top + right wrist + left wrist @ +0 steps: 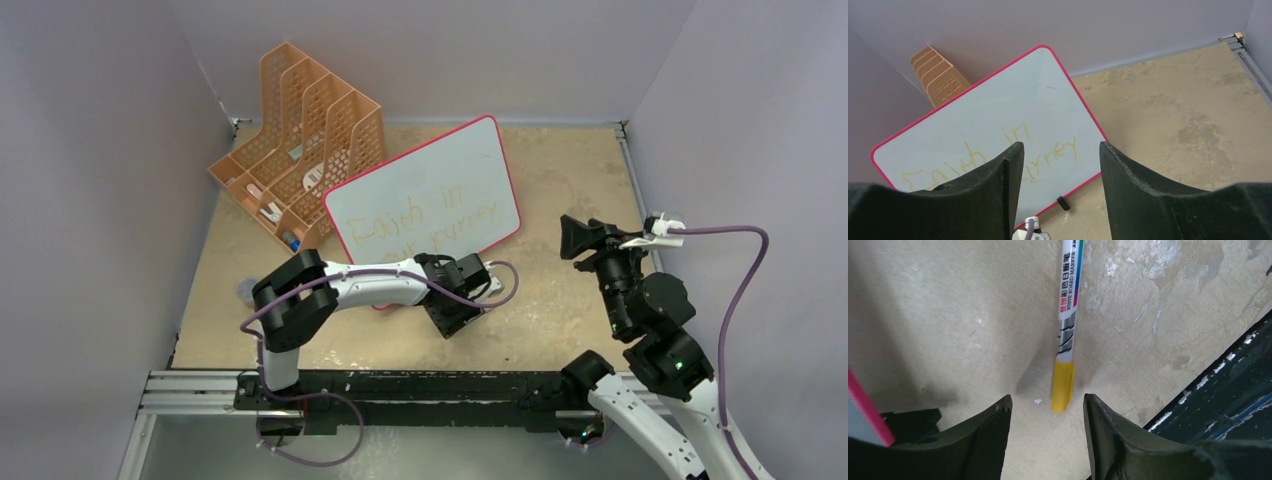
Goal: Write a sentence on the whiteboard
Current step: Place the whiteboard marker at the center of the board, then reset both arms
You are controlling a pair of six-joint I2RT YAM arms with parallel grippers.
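The sentence [415, 225] is seen in thin yellow-orange strokes on the lower half of the whiteboard [450, 160], in two lines that seem to read "Faith in" and "your journey"; part of the lower line is hidden behind the left arm in the top view. The whiteboard is propped at a slant toward the back left of the table [570, 170], with its upper left corner against the orange file rack [300, 140] behind it.

Just in front of the whiteboard's lower edge, a whiteboard marker [1068, 320] is lying flat on the table. What looks to be its yellow cap end is pointed at the left gripper [1047, 405]. The fingers are spread apart, and the marker tip end lies in the gap between them, touched by neither. The right gripper [1060, 147] is held up in the air to the right of the whiteboard, facing it, with its fingers parted and nothing between them.

The writing is judged to be finished, and the step in hand to be the putting down of the marker. For the next move, a straight lift of the left gripper away from the whiteboard is called for, so that neither the marker is rolled nor the board's lower frame is knocked.
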